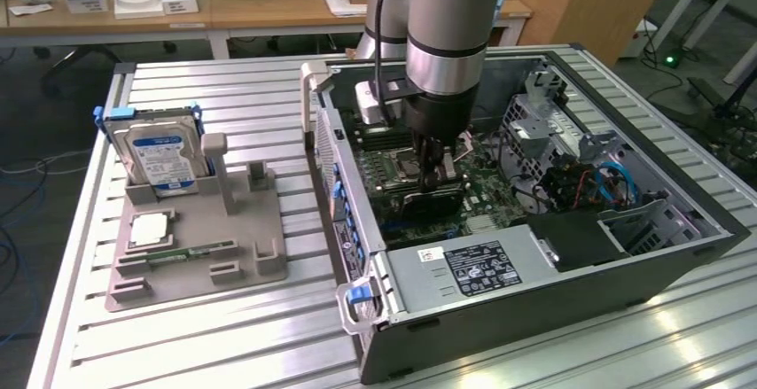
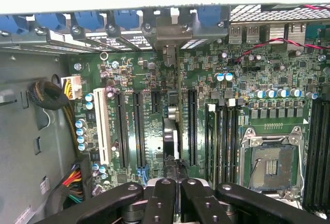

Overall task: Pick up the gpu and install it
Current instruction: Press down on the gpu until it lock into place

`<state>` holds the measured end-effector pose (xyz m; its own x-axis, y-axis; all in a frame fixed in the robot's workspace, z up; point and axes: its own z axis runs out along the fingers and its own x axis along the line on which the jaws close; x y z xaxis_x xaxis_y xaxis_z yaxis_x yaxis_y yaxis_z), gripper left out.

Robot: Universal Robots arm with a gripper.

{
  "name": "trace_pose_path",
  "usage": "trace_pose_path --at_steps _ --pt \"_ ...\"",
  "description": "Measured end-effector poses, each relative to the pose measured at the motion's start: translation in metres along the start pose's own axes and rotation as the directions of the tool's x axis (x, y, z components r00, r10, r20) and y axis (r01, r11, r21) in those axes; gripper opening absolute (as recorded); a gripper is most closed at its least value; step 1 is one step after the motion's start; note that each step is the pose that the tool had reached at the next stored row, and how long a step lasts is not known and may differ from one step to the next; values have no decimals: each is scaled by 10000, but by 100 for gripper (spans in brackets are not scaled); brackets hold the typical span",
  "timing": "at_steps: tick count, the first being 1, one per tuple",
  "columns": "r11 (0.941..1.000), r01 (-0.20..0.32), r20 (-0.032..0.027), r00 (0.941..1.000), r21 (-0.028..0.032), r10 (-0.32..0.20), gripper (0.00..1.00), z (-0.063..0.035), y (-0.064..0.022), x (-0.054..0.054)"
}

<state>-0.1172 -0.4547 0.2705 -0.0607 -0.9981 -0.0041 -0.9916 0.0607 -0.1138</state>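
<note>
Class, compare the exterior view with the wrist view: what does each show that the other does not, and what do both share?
Exterior view: a hard drive upright in a grey holder on the slatted table, and the power supply.

Wrist view: an empty CPU socket, a white slot beside black ones, and yellow cables.

Both: the end effector shut on the gpu, edge-on above the motherboard inside the case.

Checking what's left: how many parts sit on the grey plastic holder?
3: blue-labelled silver hard drive upright at the back, square silver chip in the middle, narrow green memory stick in front.
</note>
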Motion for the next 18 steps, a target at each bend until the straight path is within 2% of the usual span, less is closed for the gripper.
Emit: trace_pose_path --at_steps 9,10,11,15,18 --pt "10000 -2 -2 10000 -1 2 11 -3 16 1" --pt "10000 -1 -2 10000 -20 1 11 -3 19 1" --pt "10000 -1 -3 10000 -60 1 11 -3 26 1" --pt "9991 0 -24 10000 -420 -1 11 -6 27 1" --pt "9980 0 -39 10000 -633 -3 11 -15 26 2"
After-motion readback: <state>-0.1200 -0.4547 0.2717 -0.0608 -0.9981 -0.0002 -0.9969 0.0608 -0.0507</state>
